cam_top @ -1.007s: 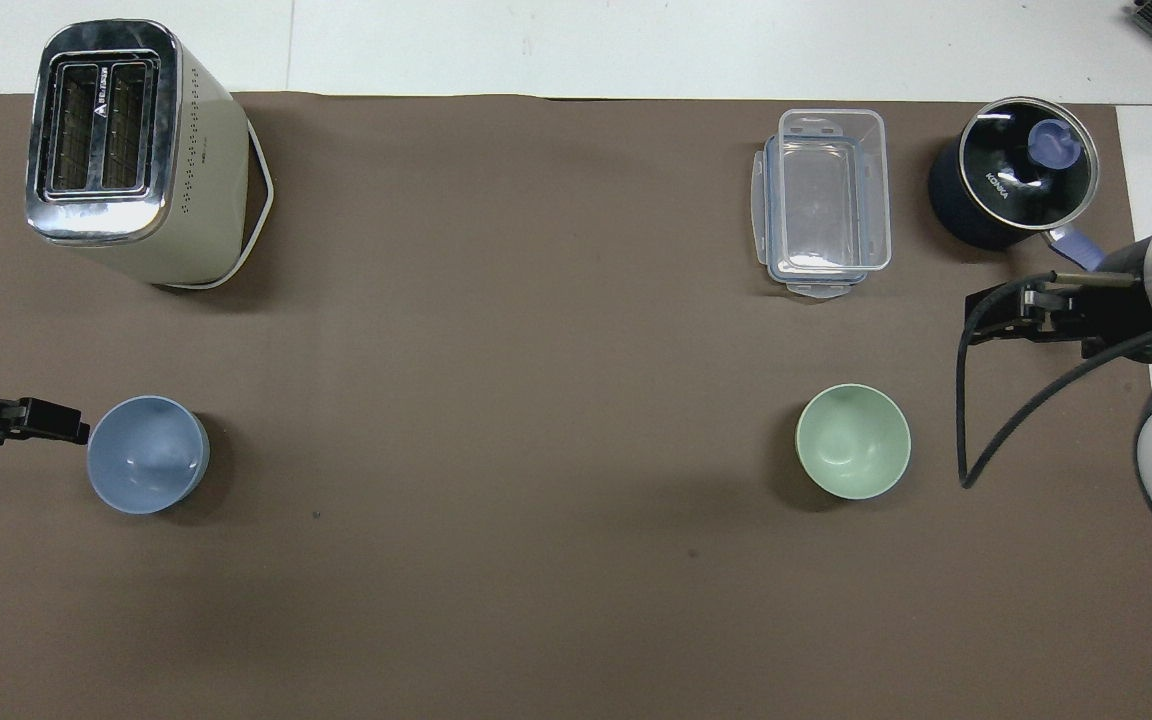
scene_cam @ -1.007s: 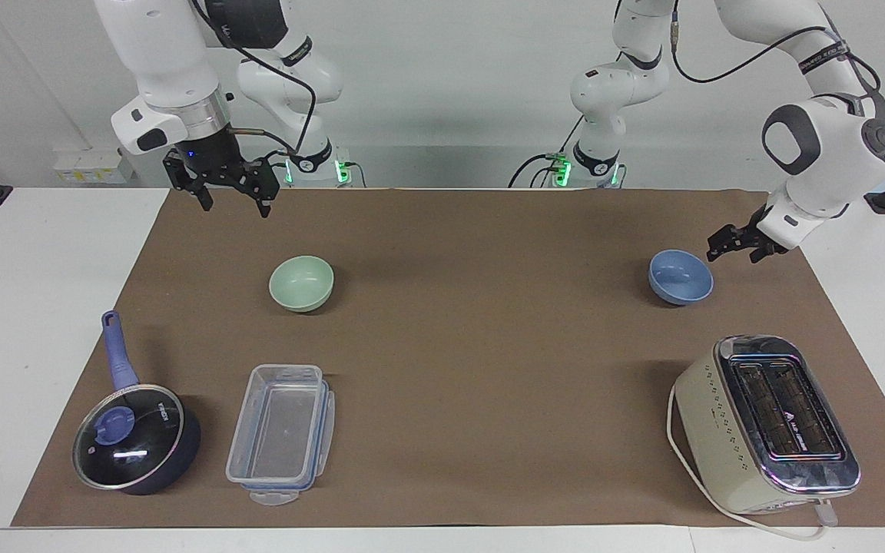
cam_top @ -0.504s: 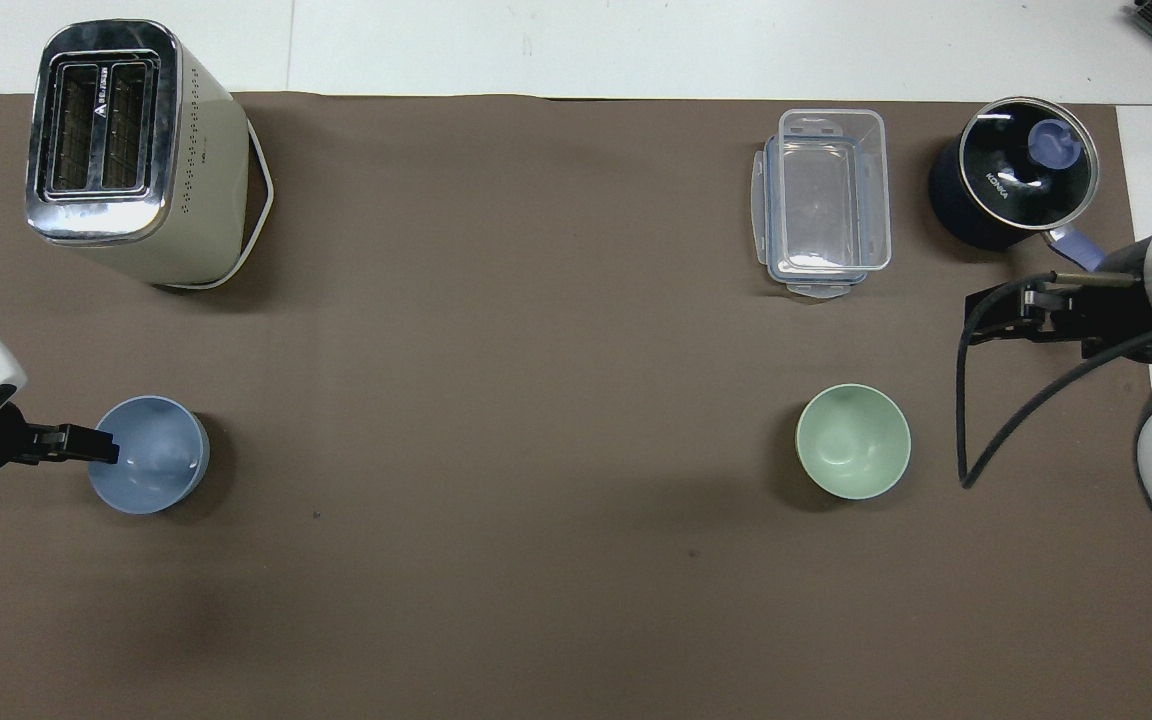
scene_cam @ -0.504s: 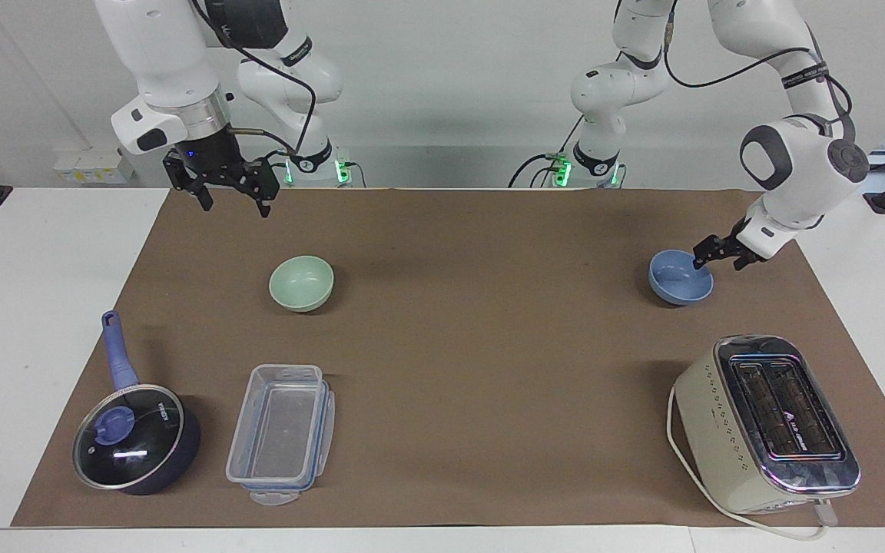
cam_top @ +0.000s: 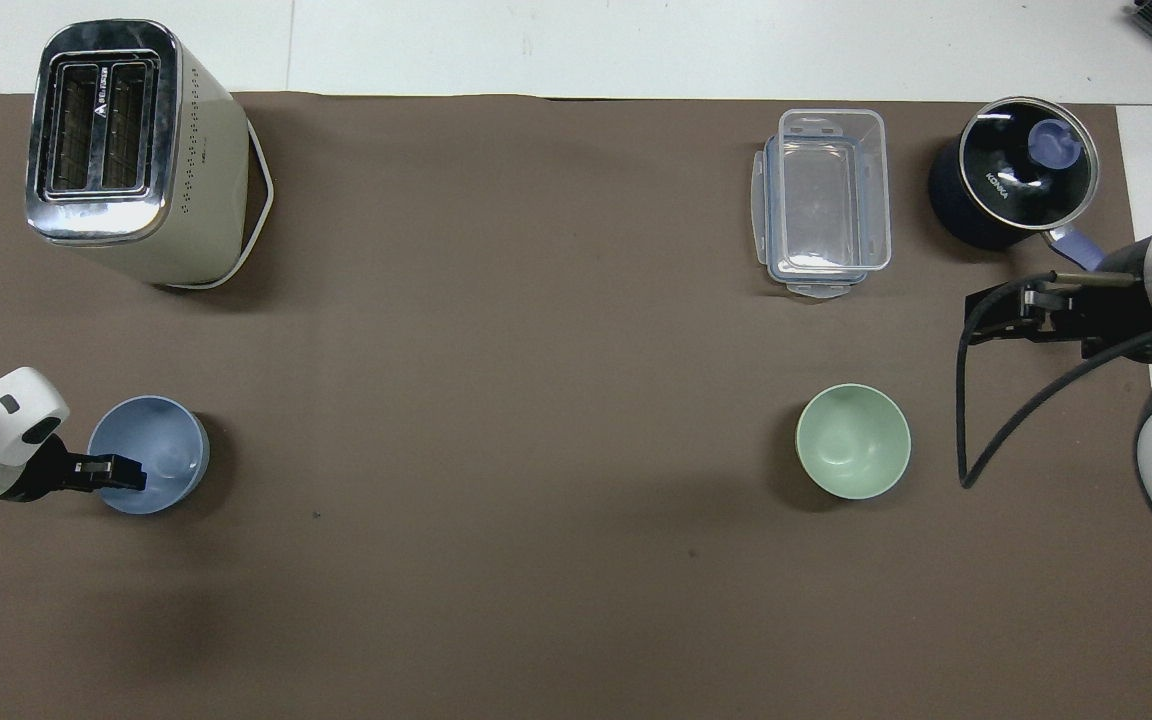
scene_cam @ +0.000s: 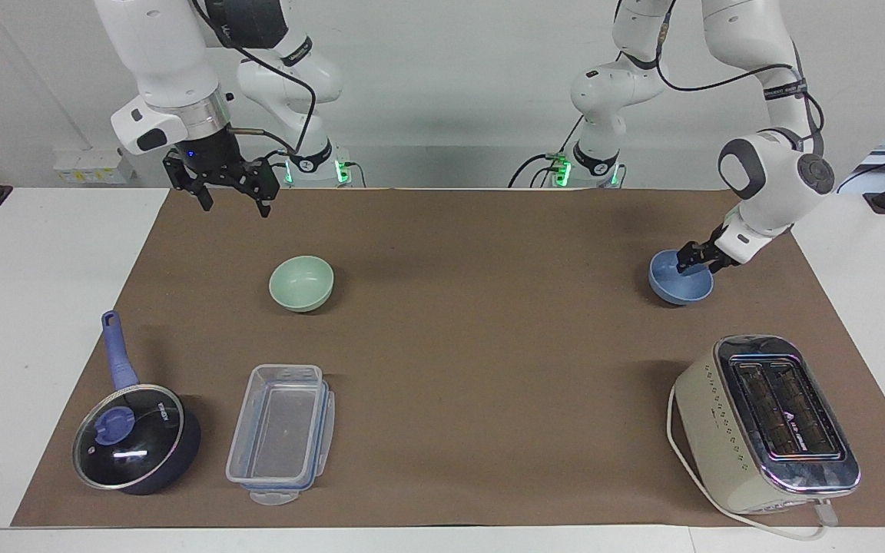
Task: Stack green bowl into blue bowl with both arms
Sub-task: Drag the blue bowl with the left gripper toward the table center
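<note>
Upright mint green bowl (scene_cam: 301, 283) and periwinkle blue bowl (scene_cam: 676, 281), well apart on mat.

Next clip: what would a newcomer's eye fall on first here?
Probably the left gripper, down at the rim of the small periwinkle-blue bowl at the left arm's end of the brown mat. The matching pale mint-green bowl sits untouched toward the right arm's end, with the right gripper hanging open in the air, waiting.
</note>
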`<state>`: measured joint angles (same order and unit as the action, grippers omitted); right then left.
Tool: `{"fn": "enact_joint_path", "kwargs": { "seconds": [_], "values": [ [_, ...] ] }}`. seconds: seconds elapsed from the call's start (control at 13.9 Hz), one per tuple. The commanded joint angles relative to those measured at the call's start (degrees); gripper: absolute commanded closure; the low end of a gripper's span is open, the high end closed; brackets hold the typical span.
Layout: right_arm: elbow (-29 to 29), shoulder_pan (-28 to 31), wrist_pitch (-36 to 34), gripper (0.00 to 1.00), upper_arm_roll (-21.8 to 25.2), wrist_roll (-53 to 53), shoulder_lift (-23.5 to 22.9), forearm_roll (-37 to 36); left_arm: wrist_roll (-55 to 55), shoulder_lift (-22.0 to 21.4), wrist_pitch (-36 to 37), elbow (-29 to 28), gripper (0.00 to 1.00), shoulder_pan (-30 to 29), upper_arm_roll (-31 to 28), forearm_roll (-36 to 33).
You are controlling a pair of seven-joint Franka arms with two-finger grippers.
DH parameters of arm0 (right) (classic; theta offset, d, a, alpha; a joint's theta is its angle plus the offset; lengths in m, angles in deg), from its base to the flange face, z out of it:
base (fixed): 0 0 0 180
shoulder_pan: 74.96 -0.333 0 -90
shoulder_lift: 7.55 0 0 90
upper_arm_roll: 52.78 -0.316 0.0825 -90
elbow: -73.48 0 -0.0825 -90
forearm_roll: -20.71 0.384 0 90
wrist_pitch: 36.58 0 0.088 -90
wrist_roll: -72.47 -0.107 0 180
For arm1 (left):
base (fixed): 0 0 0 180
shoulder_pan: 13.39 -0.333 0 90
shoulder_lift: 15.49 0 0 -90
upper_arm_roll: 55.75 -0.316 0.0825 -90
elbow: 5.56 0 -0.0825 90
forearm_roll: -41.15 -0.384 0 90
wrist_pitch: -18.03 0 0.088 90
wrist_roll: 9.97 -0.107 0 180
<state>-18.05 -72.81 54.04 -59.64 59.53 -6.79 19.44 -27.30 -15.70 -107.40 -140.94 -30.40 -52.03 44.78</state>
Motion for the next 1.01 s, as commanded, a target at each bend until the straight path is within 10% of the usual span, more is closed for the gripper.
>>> {"fn": "enact_joint_path", "kwargs": {
  "seconds": [0.0, 0.94],
  "values": [
    [-0.1, 0.8, -0.1, 0.00, -0.2, 1.8, 0.4, 0.1, -0.9, -1.6, -1.7, -2.2, 1.00, -0.7, 0.5, 1.6],
    [-0.1, 0.8, -0.1, 0.00, -0.2, 1.8, 0.4, 0.1, -1.0, 0.9, 16.5, 15.1, 1.00, 0.0, 0.6, 1.7]
  ]
}}
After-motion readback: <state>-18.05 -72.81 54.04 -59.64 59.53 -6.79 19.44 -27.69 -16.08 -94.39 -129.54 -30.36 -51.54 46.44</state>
